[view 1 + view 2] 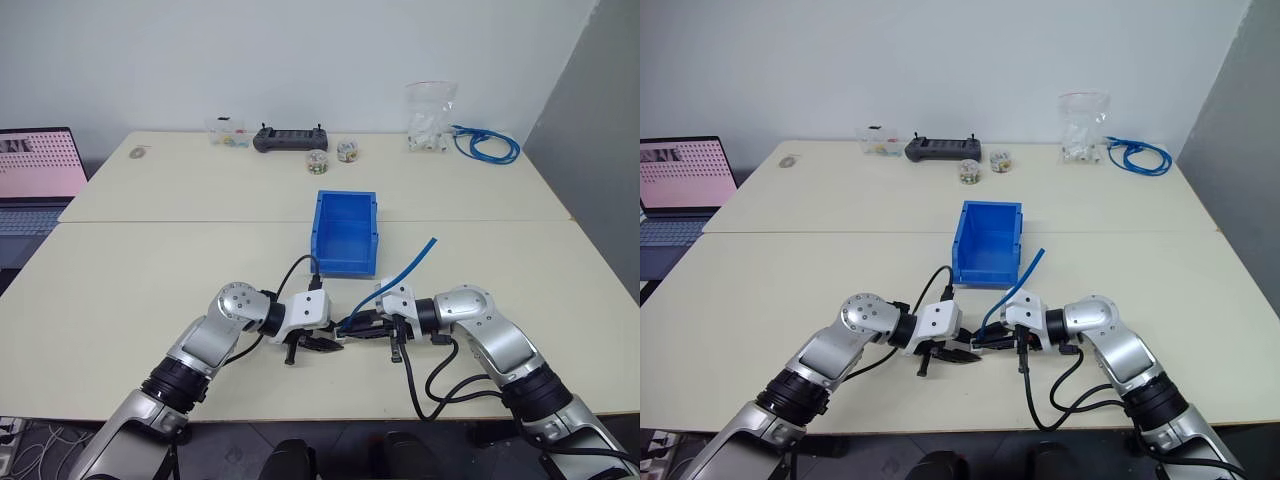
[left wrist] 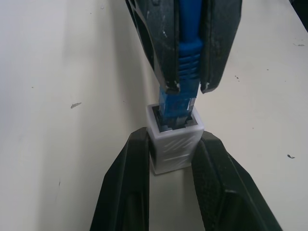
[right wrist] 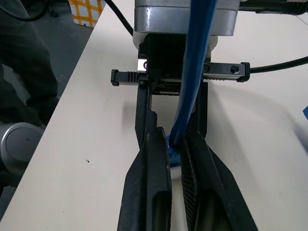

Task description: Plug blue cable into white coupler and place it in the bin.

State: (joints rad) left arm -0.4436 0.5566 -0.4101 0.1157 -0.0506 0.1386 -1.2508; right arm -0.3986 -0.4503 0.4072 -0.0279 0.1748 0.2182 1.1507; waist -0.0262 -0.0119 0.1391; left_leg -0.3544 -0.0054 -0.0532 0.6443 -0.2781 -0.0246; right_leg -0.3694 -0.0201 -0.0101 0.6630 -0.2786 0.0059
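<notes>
The blue cable (image 2: 188, 57) is pinched near its plug between my right gripper's (image 2: 190, 88) pressed-together fingers, and the plug sits in the dark opening of the white coupler (image 2: 174, 144). I cannot tell whether it is fully seated, since the fingers and the coupler's rim hide the clip. My left gripper (image 2: 174, 161) clamps the coupler between its two black fingers (image 2: 129, 183). The two grippers meet tip to tip above the near part of the table (image 1: 150, 270), and from the head views the coupler itself is too small to make out there. The cable's free end rises toward the far right, just near the bin (image 1: 346, 230), which sits mid-table beyond my hands. No writing is readable on coupler, cable or bin.
</notes>
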